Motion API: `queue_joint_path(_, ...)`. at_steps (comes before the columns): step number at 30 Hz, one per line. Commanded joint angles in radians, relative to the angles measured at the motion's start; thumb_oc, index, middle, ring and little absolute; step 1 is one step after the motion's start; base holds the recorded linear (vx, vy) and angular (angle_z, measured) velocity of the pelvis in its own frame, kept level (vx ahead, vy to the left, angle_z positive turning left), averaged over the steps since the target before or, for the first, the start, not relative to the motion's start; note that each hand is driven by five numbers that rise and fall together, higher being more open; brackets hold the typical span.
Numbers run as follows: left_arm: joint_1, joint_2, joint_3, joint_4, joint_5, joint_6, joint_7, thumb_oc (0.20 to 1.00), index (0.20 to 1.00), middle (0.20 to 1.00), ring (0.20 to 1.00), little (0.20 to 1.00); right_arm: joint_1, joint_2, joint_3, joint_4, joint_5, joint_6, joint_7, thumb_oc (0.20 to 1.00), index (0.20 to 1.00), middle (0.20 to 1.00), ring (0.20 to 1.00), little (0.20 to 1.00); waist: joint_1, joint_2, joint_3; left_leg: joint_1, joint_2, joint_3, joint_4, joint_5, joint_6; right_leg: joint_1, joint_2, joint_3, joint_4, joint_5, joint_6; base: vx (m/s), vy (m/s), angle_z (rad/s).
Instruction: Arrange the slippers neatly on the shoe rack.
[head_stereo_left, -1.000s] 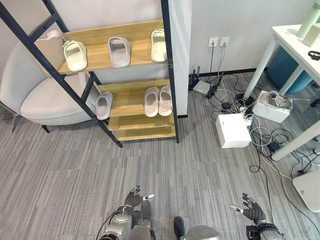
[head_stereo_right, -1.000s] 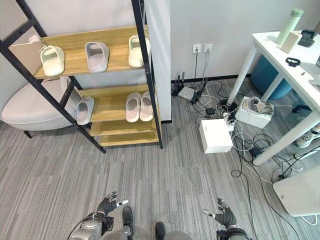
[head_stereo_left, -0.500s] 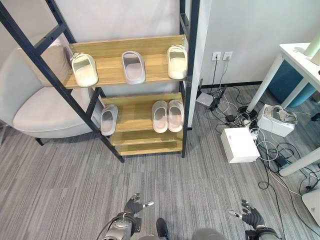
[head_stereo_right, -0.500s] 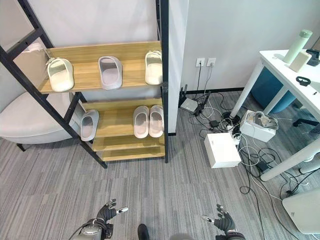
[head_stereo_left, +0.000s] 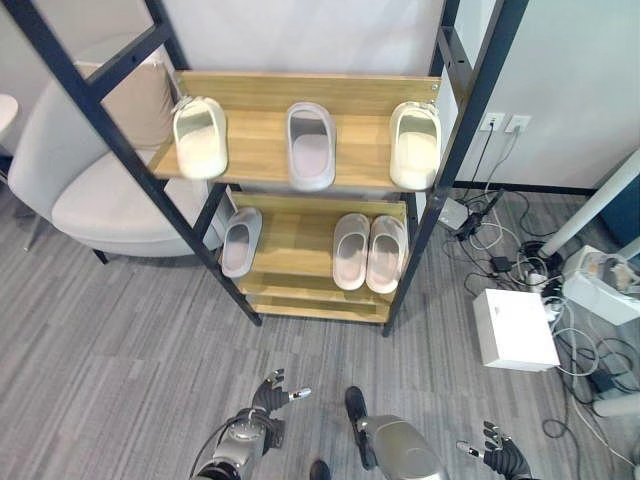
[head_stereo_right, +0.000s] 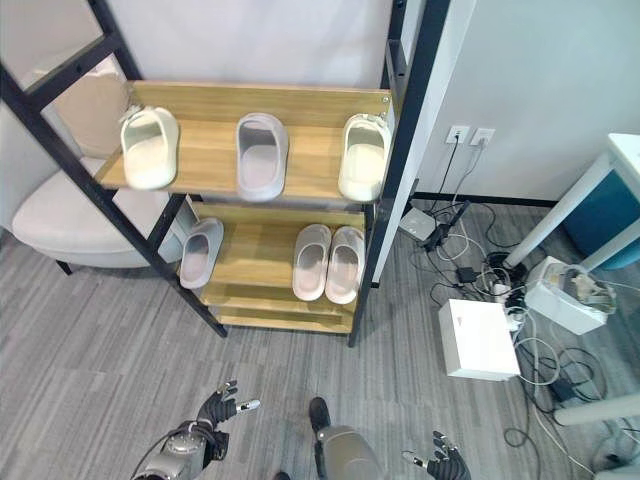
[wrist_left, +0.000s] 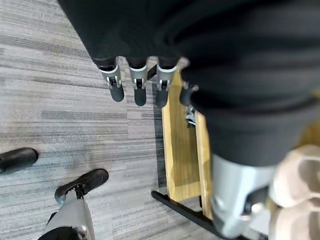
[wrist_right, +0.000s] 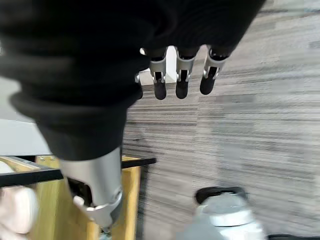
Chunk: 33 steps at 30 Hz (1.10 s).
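**A:** so where are the slippers right now?

**B:** all on the shoe rack (head_stereo_left: 262, 152) already, up at 12 o'clock in the head views. Top shelf has three singles, well apart: a cream slipper (head_stereo_left: 199, 137) at the 10 o'clock end, a grey slipper (head_stereo_left: 311, 145) in the middle, another cream slipper (head_stereo_left: 415, 145) at the 2 o'clock end. Lower shelf has a lone grey slipper (head_stereo_left: 240, 241) hanging over the left edge, and a pale pair (head_stereo_left: 369, 251) sitting side by side, touching, towards the right post.

**A:** and the hands? holding anything?

**B:** nope. Left hand (head_stereo_left: 268, 397) is low at 7 o'clock over the grey carpet (head_stereo_left: 120, 340), fingers spread and relaxed, nothing in it. Its wrist view shows the fingers (wrist_left: 139, 90) straight over the carpet with the rack's bottom edge past them. Right hand (head_stereo_left: 500, 458) is at 5 o'clock, fingers apart too, empty, and its wrist cam shows the same thing.

**A:** anything else around?

**B:** a pale armchair (head_stereo_left: 95, 185) at 9 o'clock beside the rack, and a white box (head_stereo_left: 514, 329) at 3 o'clock on the floor.
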<state>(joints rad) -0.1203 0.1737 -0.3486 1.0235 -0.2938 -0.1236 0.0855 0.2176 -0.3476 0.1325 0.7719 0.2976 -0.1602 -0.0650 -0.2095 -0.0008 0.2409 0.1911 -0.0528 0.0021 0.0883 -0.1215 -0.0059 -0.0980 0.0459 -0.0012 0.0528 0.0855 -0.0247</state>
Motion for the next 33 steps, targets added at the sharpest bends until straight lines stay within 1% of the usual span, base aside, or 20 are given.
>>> queue_joint_path(1, -0.031, 0.008, 0.008, -0.023, 0.004, -0.032, 0.005, 1.000, 1.000, 1.000, 1.000, 1.000, 0.012, -0.063, -0.021, -0.055, 0.034, -0.036, 0.002, 1.000, 1.000, 1.000, 1.000, 1.000, 0.001, -0.013, -0.010, -0.045, 0.013, 0.065, 0.096, 0.096, -0.077, 0.092, 0.004, 0.034, -0.020, -0.107, 0.040, 0.09, -0.021, -0.04)
queue_joint_path(5, -0.025, 0.012, 0.009, -0.026, -0.001, -0.032, 0.018, 1.000, 1.000, 1.000, 1.000, 1.000, 0.010, -0.069, -0.027, -0.062, 0.041, -0.033, 0.001, 1.000, 1.000, 1.000, 1.000, 1.000, 0.029, -0.024, -0.014, -0.124, 0.065, 0.100, 0.062, 0.101, -0.072, 0.127, -0.040, 0.030, -0.023, -0.136, 0.040, 0.16, 0.012, 0.04)
queue_joint_path(6, -0.029, 0.015, 0.008, -0.020, 0.002, -0.031, 0.023, 1.000, 1.000, 1.000, 1.000, 1.000, 0.010, -0.072, -0.023, -0.066, 0.039, -0.032, -0.001, 1.000, 1.000, 1.000, 1.000, 1.000, 0.037, -0.025, -0.017, -0.154, 0.105, 0.088, 0.014, 0.127, -0.073, 0.133, -0.051, 0.035, -0.014, -0.155, 0.037, 0.22, 0.070, -0.05)
queue_joint_path(7, -0.030, 0.018, 0.006, -0.022, 0.004, -0.030, 0.026, 1.000, 1.000, 1.000, 1.000, 1.000, 0.011, -0.074, -0.020, -0.067, 0.036, -0.032, -0.003, 1.000, 1.000, 1.000, 1.000, 1.000, 0.041, -0.025, -0.016, -0.169, 0.128, 0.070, -0.010, 0.157, -0.078, 0.138, -0.054, 0.039, -0.008, -0.167, 0.035, 0.16, 0.058, -0.04)
queue_joint_path(8, -0.030, 0.018, 0.006, -0.022, 0.004, -0.030, 0.026, 1.000, 1.000, 1.000, 1.000, 1.000, 0.011, -0.074, -0.020, -0.067, 0.036, -0.032, -0.003, 1.000, 1.000, 1.000, 1.000, 1.000, 0.041, -0.026, -0.015, -0.167, 0.127, 0.069, -0.012, 0.157, -0.078, 0.140, -0.054, 0.038, -0.007, -0.169, 0.035, 0.11, 0.043, -0.10)
queue_joint_path(9, -0.031, 0.020, 0.003, -0.027, 0.004, -0.030, 0.028, 1.000, 1.000, 1.000, 1.000, 1.000, 0.010, -0.078, -0.019, -0.066, 0.036, -0.031, -0.003, 1.000, 1.000, 1.000, 1.000, 1.000, 0.041, -0.025, -0.012, -0.170, 0.141, 0.060, -0.027, 0.176, -0.082, 0.146, -0.056, 0.041, -0.005, -0.179, 0.031, 0.09, 0.050, -0.12)
queue_joint_path(10, -0.032, 0.021, 0.003, -0.027, 0.002, -0.028, 0.029, 1.000, 1.000, 1.000, 1.000, 1.000, 0.011, -0.078, -0.019, -0.065, 0.035, -0.030, -0.004, 1.000, 1.000, 1.000, 1.000, 1.000, 0.043, -0.022, -0.011, -0.171, 0.157, 0.054, -0.050, 0.201, -0.088, 0.149, -0.055, 0.046, 0.000, -0.185, 0.029, 0.21, 0.150, -0.12)
queue_joint_path(11, -0.029, 0.022, 0.004, -0.027, 0.004, -0.027, 0.035, 1.000, 1.000, 1.000, 1.000, 1.000, 0.009, -0.081, -0.016, -0.062, 0.034, -0.027, -0.006, 1.000, 1.000, 1.000, 1.000, 1.000, 0.052, -0.017, -0.015, -0.189, 0.189, 0.018, -0.098, 0.247, -0.098, 0.158, -0.060, 0.066, 0.006, -0.198, 0.030, 0.16, 0.130, -0.08)
queue_joint_path(13, -0.029, 0.023, 0.004, -0.028, 0.004, -0.027, 0.037, 1.000, 1.000, 1.000, 1.000, 1.000, 0.009, -0.084, -0.016, -0.064, 0.032, -0.027, -0.006, 1.000, 1.000, 1.000, 1.000, 1.000, 0.054, -0.017, -0.013, -0.186, 0.197, 0.008, -0.111, 0.257, -0.101, 0.160, -0.064, 0.071, 0.011, -0.203, 0.030, 0.12, 0.108, -0.05)
queue_joint_path(15, -0.028, 0.027, 0.006, -0.030, 0.003, -0.026, 0.037, 1.000, 1.000, 1.000, 1.000, 1.000, -0.001, -0.092, -0.009, -0.059, 0.028, -0.024, -0.008, 1.000, 1.000, 1.000, 1.000, 1.000, 0.065, -0.011, -0.015, -0.193, 0.210, -0.045, -0.149, 0.280, -0.109, 0.166, -0.070, 0.093, 0.013, -0.211, 0.036, 0.16, 0.179, -0.23)
queue_joint_path(17, -0.027, 0.029, 0.007, -0.031, -0.001, -0.028, 0.037, 1.000, 1.000, 1.000, 1.000, 1.000, -0.007, -0.097, -0.012, -0.060, 0.026, -0.019, -0.010, 1.000, 1.000, 1.000, 1.000, 1.000, 0.068, -0.008, -0.017, -0.207, 0.226, -0.056, -0.165, 0.297, -0.122, 0.170, -0.084, 0.102, 0.012, -0.212, 0.045, 0.15, 0.232, -0.23)
queue_joint_path(18, -0.027, 0.031, 0.008, -0.030, -0.001, -0.030, 0.038, 1.000, 1.000, 1.000, 1.000, 1.000, -0.015, -0.100, -0.011, -0.054, 0.027, -0.020, -0.013, 1.000, 1.000, 1.000, 1.000, 1.000, 0.073, -0.008, -0.015, -0.222, 0.223, -0.072, -0.159, 0.301, -0.123, 0.178, -0.099, 0.113, 0.008, -0.211, 0.055, 0.15, 0.267, -0.09)
queue_joint_path(22, -0.010, 0.033, 0.015, -0.017, -0.014, -0.037, 0.026, 1.000, 1.000, 1.000, 1.000, 1.000, -0.037, -0.096, 0.000, -0.051, 0.018, -0.014, -0.002, 1.000, 1.000, 1.000, 1.000, 1.000, 0.083, 0.001, -0.038, -0.189, 0.210, -0.081, -0.163, 0.251, -0.118, 0.187, -0.136, 0.151, -0.029, -0.191, 0.085, 0.16, 0.297, -0.32)
queue_joint_path(23, -0.011, 0.031, 0.014, -0.007, -0.012, -0.037, 0.021, 1.000, 1.000, 1.000, 1.000, 1.000, -0.042, -0.091, 0.001, -0.045, 0.014, -0.010, 0.002, 1.000, 1.000, 1.000, 1.000, 1.000, 0.084, -0.001, -0.041, -0.187, 0.199, -0.068, -0.165, 0.240, -0.114, 0.192, -0.154, 0.154, -0.043, -0.181, 0.099, 0.14, 0.489, -0.31)
queue_joint_path(24, -0.012, 0.034, 0.012, 0.004, -0.012, -0.038, 0.015, 1.000, 1.000, 1.000, 1.000, 1.000, -0.060, -0.082, 0.011, -0.049, 0.005, -0.009, 0.001, 1.000, 1.000, 1.000, 1.000, 1.000, 0.087, -0.009, -0.047, -0.187, 0.167, -0.041, -0.162, 0.209, -0.094, 0.178, -0.196, 0.165, -0.066, -0.143, 0.132, 0.10, 0.470, -0.25)
queue_joint_path(28, -0.012, 0.050, 0.023, 0.014, -0.012, -0.047, 0.010, 1.000, 1.000, 1.000, 1.000, 1.000, -0.109, -0.058, 0.033, -0.059, -0.002, -0.014, -0.003, 1.000, 1.000, 1.000, 1.000, 1.000, 0.097, -0.022, -0.049, -0.197, 0.114, 0.023, -0.154, 0.162, -0.056, 0.116, -0.253, 0.197, -0.111, -0.061, 0.184, 0.00, 0.335, -0.42)
queue_joint_path(29, -0.013, 0.054, 0.028, 0.016, -0.014, -0.049, 0.012, 1.000, 1.000, 1.000, 1.000, 1.000, -0.121, -0.053, 0.036, -0.054, -0.006, -0.014, -0.005, 1.000, 1.000, 1.000, 1.000, 1.000, 0.102, -0.022, -0.051, -0.200, 0.107, 0.040, -0.158, 0.157, -0.049, 0.100, -0.258, 0.203, -0.115, -0.049, 0.191, -0.03, 0.235, -0.60)
queue_joint_path(30, -0.011, 0.055, 0.035, 0.024, -0.016, -0.049, 0.014, 1.000, 1.000, 1.000, 1.000, 1.000, -0.133, -0.048, 0.041, -0.055, -0.013, -0.014, -0.009, 1.000, 1.000, 1.000, 1.000, 1.000, 0.109, -0.021, -0.052, -0.199, 0.104, 0.054, -0.163, 0.153, -0.044, 0.085, -0.260, 0.193, -0.117, -0.040, 0.194, -0.03, 0.171, -0.57)
queue_joint_path(31, -0.009, 0.061, 0.047, 0.027, -0.019, -0.049, 0.019, 1.000, 1.000, 1.000, 1.000, 1.000, -0.145, -0.043, 0.048, -0.060, -0.019, -0.014, -0.013, 1.000, 1.000, 1.000, 1.000, 1.000, 0.121, -0.020, -0.050, -0.198, 0.107, 0.072, -0.166, 0.150, -0.042, 0.068, -0.261, 0.159, -0.106, -0.034, 0.194, -0.03, 0.115, -0.46)
queue_joint_path(33, -0.004, 0.076, 0.061, 0.027, -0.027, -0.050, 0.020, 1.000, 1.000, 1.000, 1.000, 1.000, -0.159, -0.041, 0.057, -0.059, -0.022, -0.019, -0.014, 1.000, 1.000, 1.000, 1.000, 1.000, 0.131, -0.016, -0.045, -0.194, 0.113, 0.094, -0.172, 0.150, -0.041, 0.058, -0.231, 0.104, -0.066, -0.053, 0.182, -0.03, 0.076, -0.55)
